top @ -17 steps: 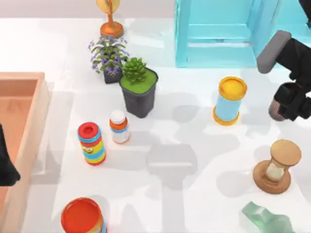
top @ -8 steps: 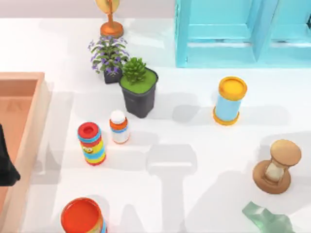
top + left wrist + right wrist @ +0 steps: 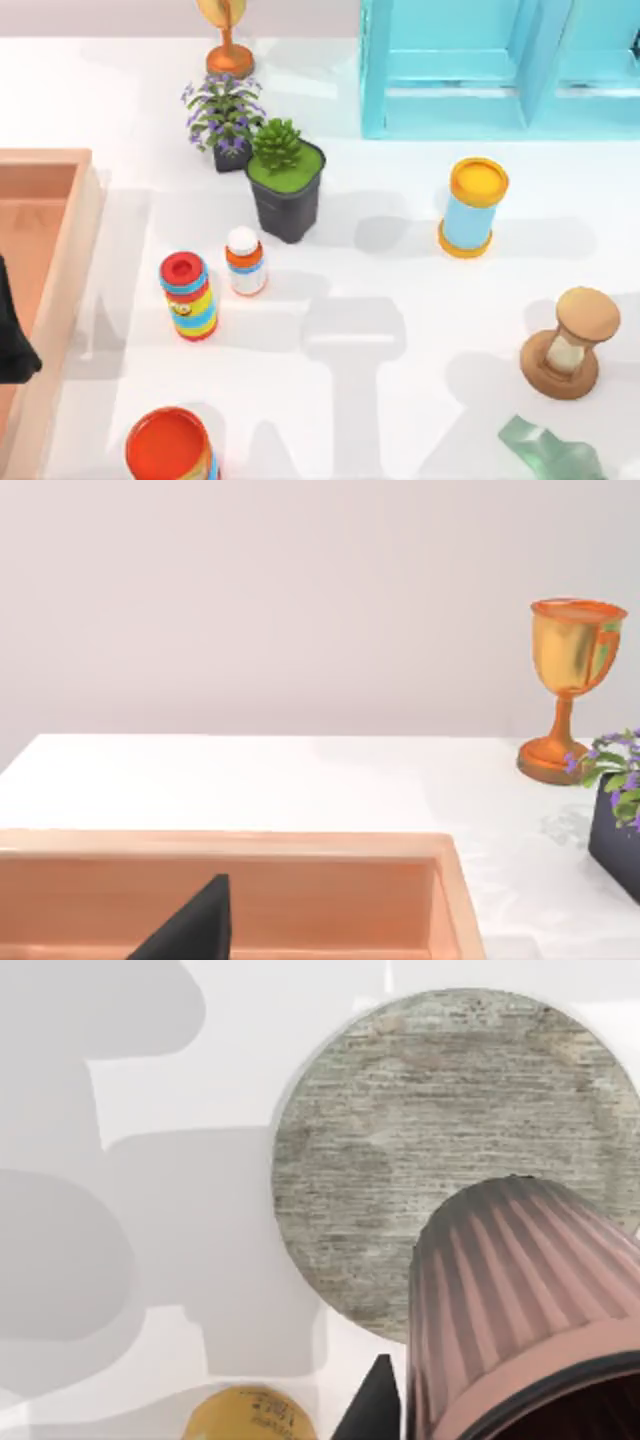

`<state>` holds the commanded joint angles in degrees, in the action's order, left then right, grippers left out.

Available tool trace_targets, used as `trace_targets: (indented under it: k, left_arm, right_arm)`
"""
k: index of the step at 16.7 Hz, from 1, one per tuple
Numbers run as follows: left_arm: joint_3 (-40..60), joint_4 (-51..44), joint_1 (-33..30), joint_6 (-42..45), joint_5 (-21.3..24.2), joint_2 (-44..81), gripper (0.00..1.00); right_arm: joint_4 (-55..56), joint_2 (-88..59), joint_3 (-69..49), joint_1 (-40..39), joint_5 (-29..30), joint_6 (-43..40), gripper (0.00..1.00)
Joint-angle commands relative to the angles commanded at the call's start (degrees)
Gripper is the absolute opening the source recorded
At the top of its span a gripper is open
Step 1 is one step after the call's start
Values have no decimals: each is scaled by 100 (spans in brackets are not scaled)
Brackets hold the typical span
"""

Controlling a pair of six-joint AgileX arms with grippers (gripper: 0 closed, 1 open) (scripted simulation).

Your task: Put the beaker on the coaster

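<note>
At the far left edge of the top view a dark part of the left arm (image 3: 12, 345) sits over the wooden tray (image 3: 50, 160), and it looks parked there. In the left wrist view a black finger tip (image 3: 195, 925) rises in front of the inner wall of the tray, but the other finger is cut off, so I cannot tell if this gripper is spread or closed. Behind the tray, on the white table (image 3: 400, 290), a golden cup (image 3: 572, 685) stands, and next to it a pot with purple flowers (image 3: 622, 810) is cut by the edge of the picture. Going to the right in the top view, there are a striped can with a red top (image 3: 188, 295), a small white bottle (image 3: 245, 262), a black pot with a green plant (image 3: 287, 190), a blue can with a yellow lid (image 3: 472, 208), and a wooden sandglass (image 3: 570, 342). In the right wrist view the camera looks down at the table. The ribbed beaker (image 3: 520, 1310) is very close to the camera and it covers one edge of the round grey coaster (image 3: 440, 1140). I cannot tell if the beaker touches the coaster or is above it. One dark finger (image 3: 372, 1405) of the right gripper is just beside the wall of the beaker, but the grasp itself is hidden, so I cannot tell if the gripper is clenched on it.
</note>
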<state>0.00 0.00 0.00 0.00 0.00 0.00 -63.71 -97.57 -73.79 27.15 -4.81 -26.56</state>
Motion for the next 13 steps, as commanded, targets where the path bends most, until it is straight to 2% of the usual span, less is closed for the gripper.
trace_targets:
  k: [3, 8, 13]
  left_arm:
    - [0, 0, 0, 0, 0, 0, 100]
    - [0, 0, 0, 0, 0, 0, 100]
    - [0, 0, 0, 0, 0, 0, 100]
  right_arm:
    - [235, -72, 180, -7, -6, 27, 0]
    - [1298, -413, 854, -55, 18, 83, 0]
    - [1445, -484, 971, -60, 12, 92, 0]
